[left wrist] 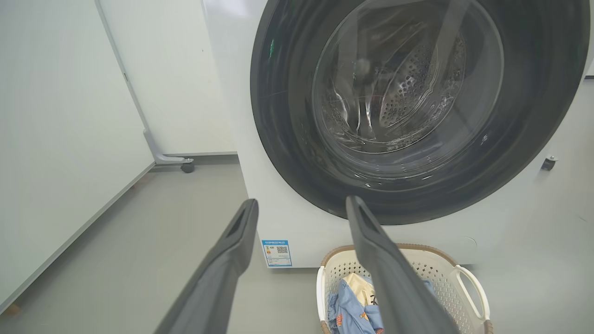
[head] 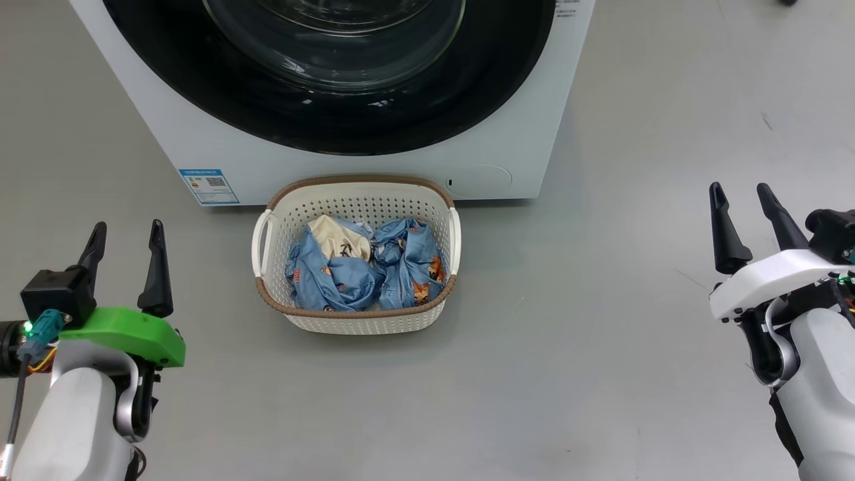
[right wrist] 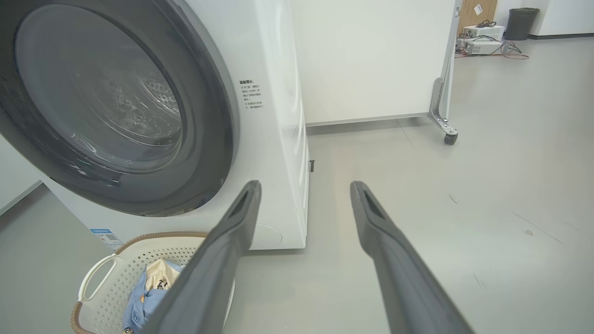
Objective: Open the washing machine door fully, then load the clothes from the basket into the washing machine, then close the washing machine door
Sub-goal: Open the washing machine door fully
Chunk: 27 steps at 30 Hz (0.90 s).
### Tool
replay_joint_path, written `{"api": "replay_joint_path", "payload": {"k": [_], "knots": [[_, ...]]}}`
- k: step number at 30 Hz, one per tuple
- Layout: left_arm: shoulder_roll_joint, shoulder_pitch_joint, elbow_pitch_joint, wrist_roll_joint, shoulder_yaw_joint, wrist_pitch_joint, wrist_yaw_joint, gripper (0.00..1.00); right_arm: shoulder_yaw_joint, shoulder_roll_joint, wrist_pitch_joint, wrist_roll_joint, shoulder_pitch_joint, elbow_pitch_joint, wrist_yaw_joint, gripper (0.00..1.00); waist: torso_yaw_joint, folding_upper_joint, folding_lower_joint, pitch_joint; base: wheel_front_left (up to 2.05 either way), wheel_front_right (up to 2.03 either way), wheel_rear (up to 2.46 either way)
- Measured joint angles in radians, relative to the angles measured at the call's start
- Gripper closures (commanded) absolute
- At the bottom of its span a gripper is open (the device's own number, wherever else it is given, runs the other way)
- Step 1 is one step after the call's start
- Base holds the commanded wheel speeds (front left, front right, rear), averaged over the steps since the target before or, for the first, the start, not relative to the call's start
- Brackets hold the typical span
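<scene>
Left gripper (head: 128, 228), right gripper (head: 740, 190) spread, empty — blue QR label (head: 209, 186) on washing machine (head: 528, 113)

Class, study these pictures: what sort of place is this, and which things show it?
Probably a lab or test room, not a home laundry: the washing machine stands on a grey floor beside wheeled white partitions, with electronics and loose cables lying beyond.

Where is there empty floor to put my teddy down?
Bare floor lies between the basket and the right gripper, with a narrower strip between the basket and the left gripper. It's crowded inside the basket, full of clothes, and where it sits close up to the washing machine.
</scene>
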Motion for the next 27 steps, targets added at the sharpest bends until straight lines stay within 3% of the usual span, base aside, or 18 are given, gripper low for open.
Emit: {"api": "replay_joint_path", "payload": {"k": [13, 27], "knots": [[-0.014, -0.014, -0.024, 0.028, 0.015, 0.000, -0.008, 0.00, -0.020, 0.002, 0.000, -0.001, 0.000, -0.008, 0.000, 0.00, 0.000, 0.0000, 0.0000, 0.017, 0.62, 0.62, -1.25], [-0.025, -0.014, -0.030, 0.045, 0.021, 0.000, -0.019, 0.00, -0.029, 0.005, 0.000, -0.003, -0.001, -0.008, 0.000, 0.00, 0.001, 0.0000, 0.0000, 0.020, 0.28, 0.28, -0.56]]}}
